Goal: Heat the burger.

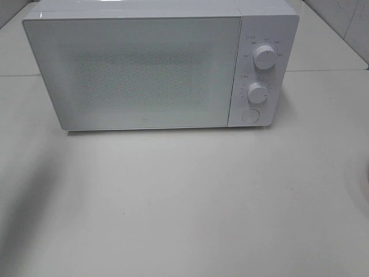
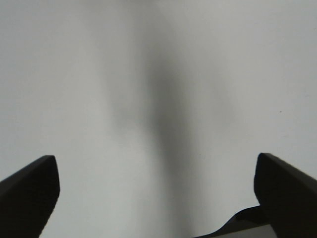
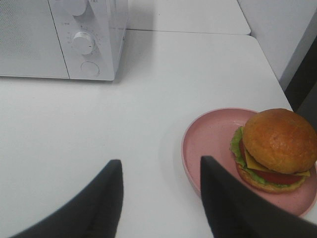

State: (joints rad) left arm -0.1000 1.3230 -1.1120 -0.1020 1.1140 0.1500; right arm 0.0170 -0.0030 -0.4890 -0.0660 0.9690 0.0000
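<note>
Black fingers of the left gripper point(image 2: 157, 198) stand spread wide with nothing between them, over bare white table point(image 2: 158, 74); a soft shadow runs across that surface. The right gripper point(image 3: 161, 198) has its fingers parted about halfway and holds nothing, the gap between them showing only tabletop. Just beside its nearer finger lies the pink plate point(image 3: 208, 136), and the burger point(image 3: 275, 148) sits on the far part of that plate, upright, bun on top, with cheese, tomato and lettuce visible at the edge. Well apart from the plate stands the white microwave point(image 1: 138, 72), door shut, with two knobs point(image 1: 264, 56) and a round button on its control panel. In the high view neither arm nor plate appears. Judgement: the door is not yet opened, so loading cannot begin. Risks: a finger closing on the plate rim may tip or slide the plate and topple the stacked burger; pulling the door may shift the unsecured oven
</note>
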